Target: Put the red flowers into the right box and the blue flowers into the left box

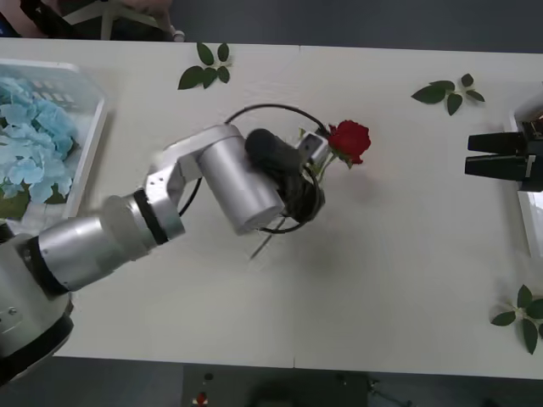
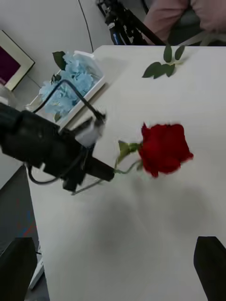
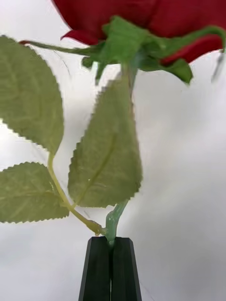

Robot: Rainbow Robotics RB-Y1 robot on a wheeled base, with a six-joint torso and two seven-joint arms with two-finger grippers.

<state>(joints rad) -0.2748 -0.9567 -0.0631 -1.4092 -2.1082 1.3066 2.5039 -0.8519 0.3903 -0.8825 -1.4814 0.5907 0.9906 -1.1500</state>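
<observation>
A red flower (image 1: 349, 140) with a green stem and leaves is held over the middle of the table, my left gripper (image 1: 321, 159) shut on its stem. Close up, the black fingers (image 3: 111, 263) pinch the stem just below the leaves (image 3: 106, 155). The red head (image 2: 164, 148) hangs above its shadow, with the left gripper (image 2: 106, 174) beside it. The blue flowers (image 1: 34, 140) lie in the left box (image 1: 92, 140) at the far left. My right gripper (image 1: 469, 154) hovers open at the right edge next to the right box (image 1: 533, 222), whose rim alone shows.
Loose green leaf sprigs lie at the table's back left (image 1: 206, 68), back right (image 1: 447, 93) and front right (image 1: 522, 315). The left arm's silver links and black cable (image 1: 254, 114) span the table's middle-left. Bare tabletop lies between the rose and the right gripper.
</observation>
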